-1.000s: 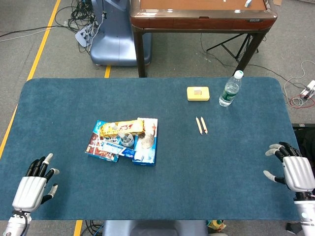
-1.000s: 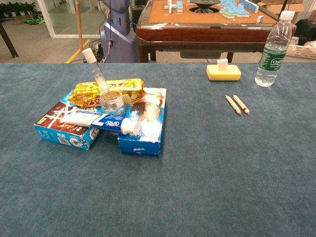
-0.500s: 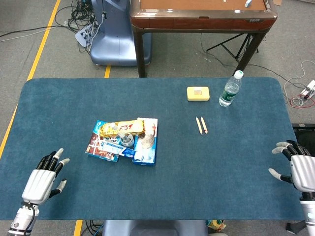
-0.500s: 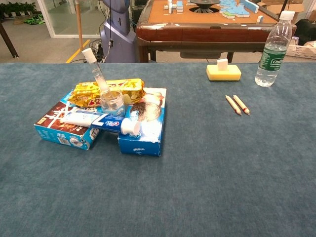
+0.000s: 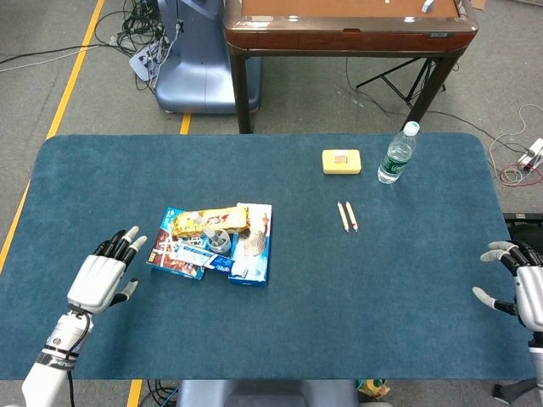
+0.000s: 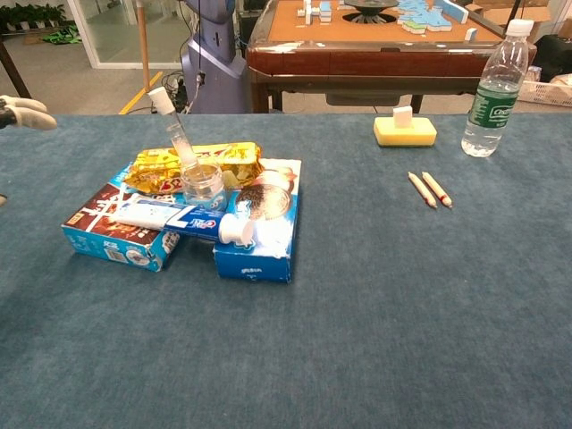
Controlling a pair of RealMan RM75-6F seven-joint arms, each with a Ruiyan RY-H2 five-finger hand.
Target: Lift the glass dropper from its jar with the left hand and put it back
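A blue-carpeted counter [image 5: 339, 288] is seen. The glass dropper [image 6: 175, 130] is left leaning in its jar [image 6: 204, 185], propped atop snack boxes [image 6: 255, 232]. Left of the jar, the left robot hand [image 5: 103, 275] is held spread and empty, presumably approaching; the right robot hand [image 5: 524, 284], far right of the jar, is likewise spread.

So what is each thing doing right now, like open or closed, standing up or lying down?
Glass dropper: in its jar, leaning left.
Jar: upright on the boxes.
Toothpaste tube: lying flat, cap on.
Water bottle: upright, capped.
Two pencils: lying side by side.
Left hand: open, holding nothing.
Right hand: open, holding nothing.
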